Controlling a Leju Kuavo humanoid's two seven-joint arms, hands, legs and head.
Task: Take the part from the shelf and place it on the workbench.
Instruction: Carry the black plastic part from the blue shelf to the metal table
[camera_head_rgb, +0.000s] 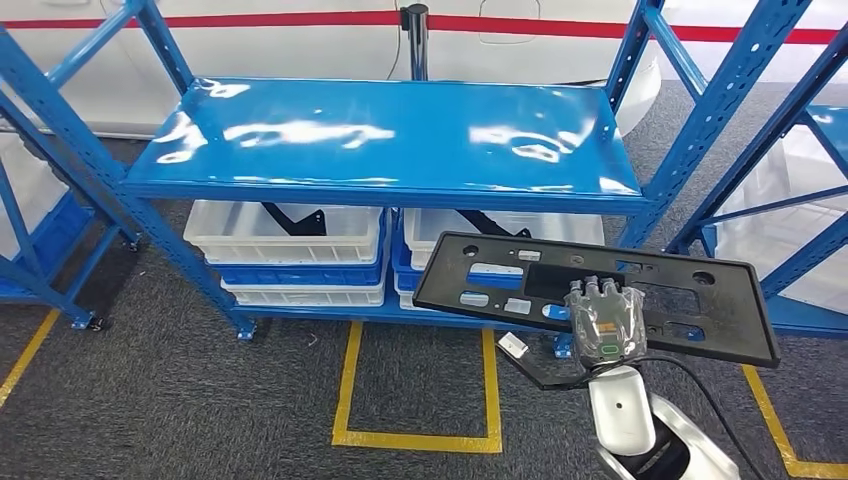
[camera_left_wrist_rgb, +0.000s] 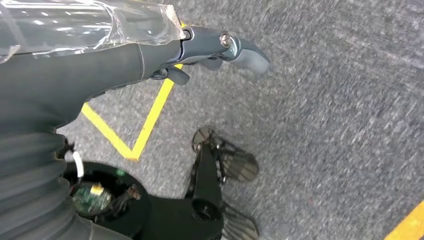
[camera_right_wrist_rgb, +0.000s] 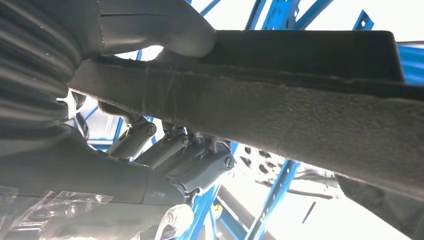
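One part is in my right hand (camera_head_rgb: 605, 322): a flat black panel (camera_head_rgb: 660, 300) with cut-outs, held out in front of the blue shelf (camera_head_rgb: 390, 135), clear of its boards and tilted a little down toward my right. In the head view my fingers (camera_head_rgb: 598, 288) hook over its near edge; the right wrist view shows the underside of that grip, the thumb (camera_right_wrist_rgb: 165, 35) pressed on one face of the panel (camera_right_wrist_rgb: 300, 105) and the fingers (camera_right_wrist_rgb: 190, 155) curled against the other. My left hand (camera_left_wrist_rgb: 220, 47) hangs over grey carpet (camera_left_wrist_rgb: 340, 125) marked with a yellow line (camera_left_wrist_rgb: 150, 120), fingers loosely curled with nothing in them. On the shelf's bottom board sit white bins (camera_head_rgb: 290, 235) stacked with blue ones (camera_head_rgb: 300, 272); black parts (camera_head_rgb: 295, 218) lie in the two upper white bins (camera_head_rgb: 500, 225). A yellow square (camera_head_rgb: 420, 385) is taped on the floor before the shelf.
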